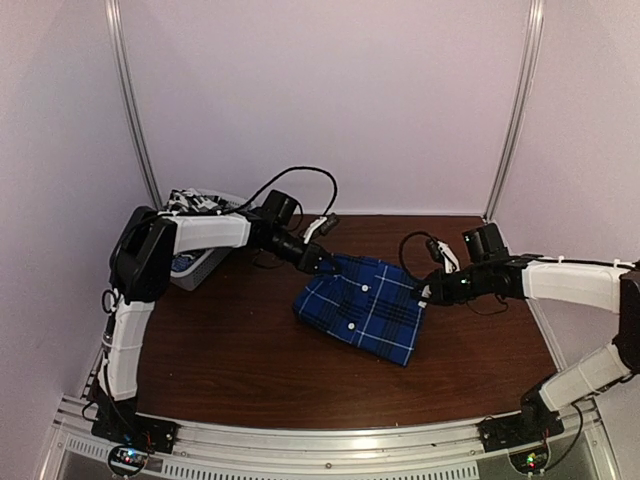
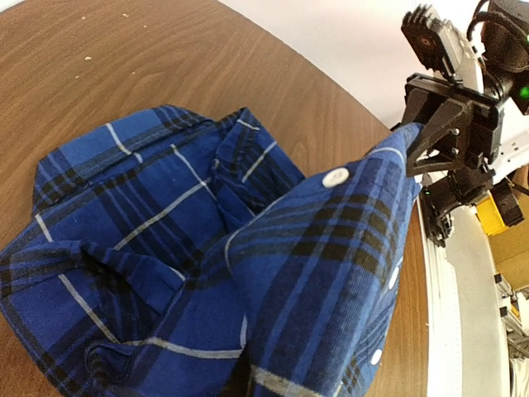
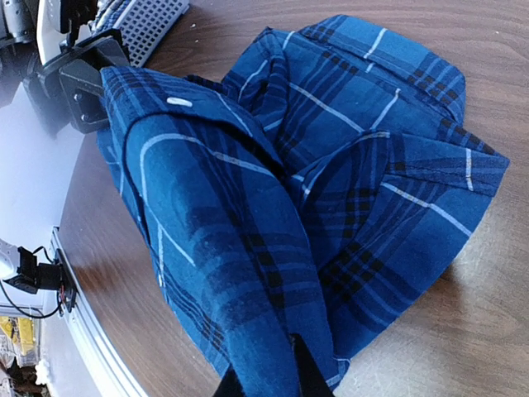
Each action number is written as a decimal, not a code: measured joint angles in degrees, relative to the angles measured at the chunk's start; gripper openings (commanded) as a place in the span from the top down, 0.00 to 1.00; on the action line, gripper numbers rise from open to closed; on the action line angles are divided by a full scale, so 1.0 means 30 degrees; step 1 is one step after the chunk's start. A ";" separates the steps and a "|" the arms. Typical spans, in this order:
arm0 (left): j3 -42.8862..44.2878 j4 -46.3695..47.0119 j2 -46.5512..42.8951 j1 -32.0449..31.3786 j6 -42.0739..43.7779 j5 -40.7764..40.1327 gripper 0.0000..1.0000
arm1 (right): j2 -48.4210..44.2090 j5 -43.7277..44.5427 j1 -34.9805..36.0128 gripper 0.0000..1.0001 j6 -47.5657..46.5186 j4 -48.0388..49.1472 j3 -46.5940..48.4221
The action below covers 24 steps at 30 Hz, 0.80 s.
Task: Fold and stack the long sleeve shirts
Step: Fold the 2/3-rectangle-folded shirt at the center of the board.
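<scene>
Both arms rising from the near edge, forearms reaching inward, left end effector (image 1: 313,258) clamped on the blue plaid shirt (image 1: 360,305) at its far corner, right end effector (image 1: 424,293) clamped on its right edge, cloth bunched, lying mid tabletop (image 1: 230,345)

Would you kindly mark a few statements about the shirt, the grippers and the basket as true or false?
1. The left gripper and the right gripper each pinch an edge of the blue shirt. True.
2. The blue shirt lies inside the basket. False: it lies on the table, apart from the basket.
3. The shirt is spread out flat. False: it is bunched, with one edge lifted between the grippers.
4. A white button shows on the shirt. True.
</scene>
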 measured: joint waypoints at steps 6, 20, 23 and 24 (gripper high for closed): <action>0.0066 0.2076 0.1260 0.0525 -0.2382 -0.0525 0.71 | 0.2025 -0.0160 -0.0896 0.82 0.0488 0.1639 0.0007; 0.0605 0.4976 0.2361 0.0947 -0.5581 -0.4255 0.88 | 0.7446 -0.0860 -0.2404 0.71 0.1246 0.4320 0.2368; 0.0590 0.4983 0.2667 0.0984 -0.5901 -0.4998 0.97 | 0.8276 -0.0882 -0.2433 0.66 0.1304 0.4736 0.3038; 0.0546 0.4991 0.2725 0.0991 -0.5982 -0.5217 0.99 | 0.8422 -0.0889 -0.2433 0.63 0.1355 0.4845 0.3111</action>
